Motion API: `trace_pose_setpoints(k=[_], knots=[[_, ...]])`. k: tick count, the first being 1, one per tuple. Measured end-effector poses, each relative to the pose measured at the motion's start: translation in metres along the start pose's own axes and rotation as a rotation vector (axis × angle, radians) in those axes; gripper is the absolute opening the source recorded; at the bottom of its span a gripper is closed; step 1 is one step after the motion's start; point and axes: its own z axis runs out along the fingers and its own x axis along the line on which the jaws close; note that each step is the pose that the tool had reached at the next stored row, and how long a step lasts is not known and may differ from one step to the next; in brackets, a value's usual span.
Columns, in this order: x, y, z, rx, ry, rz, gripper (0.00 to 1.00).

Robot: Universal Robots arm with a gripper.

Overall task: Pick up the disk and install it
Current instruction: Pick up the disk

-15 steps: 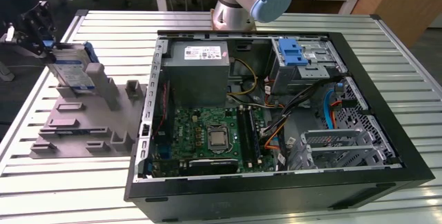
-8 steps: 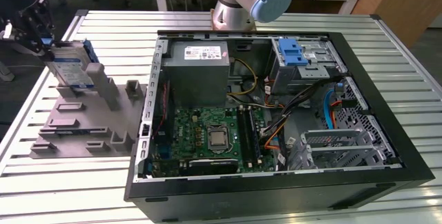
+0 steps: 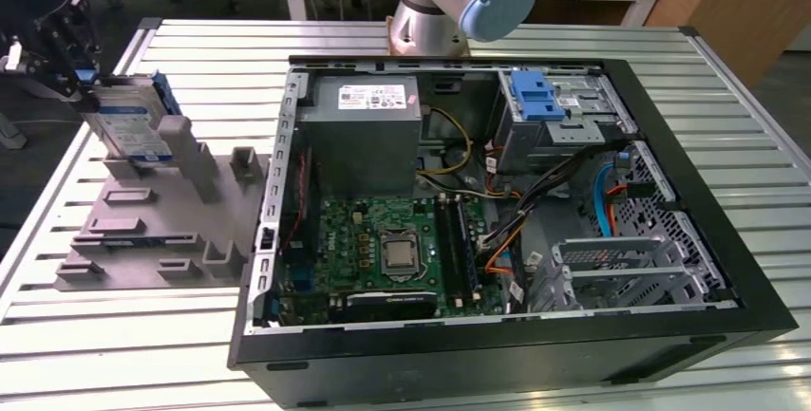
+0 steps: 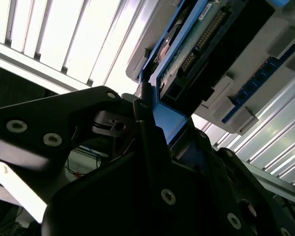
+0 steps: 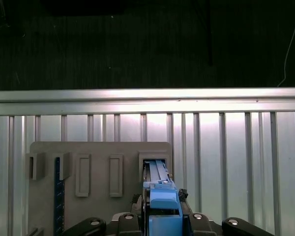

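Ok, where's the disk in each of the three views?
Exterior view: disk upright in the grey holder, at the exterior view's left.
First wrist view: disk edge-on, in a holder slot.
Second wrist view: disk close up, beside the holder.
Shared landmark: the grey holder.

The silver-grey jointed robot arm with a pale blue joint cap (image 3: 488, 3) is standing at the top middle of the exterior view. Its black two-fingered gripper (image 3: 84, 88) is hanging at that view's far left, fingers pointing downward. In both wrist views the gripper (image 5: 161, 197) (image 4: 155, 118) is clamping its fingers (image 4: 143, 115) against the upper edge of the flat silver-grey hard drive in a blue plastic frame (image 3: 133, 121).
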Motion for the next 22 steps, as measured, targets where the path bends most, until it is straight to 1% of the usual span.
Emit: trace_pose_setpoints(k=[9, 22], knots=[[-0.0001, 0.0001, -0.0029, 0.0, -0.0001, 0.0, 0.36], [-0.0003, 0.0003, -0.0117, 0.0, -0.0001, 0.0, 0.36]])
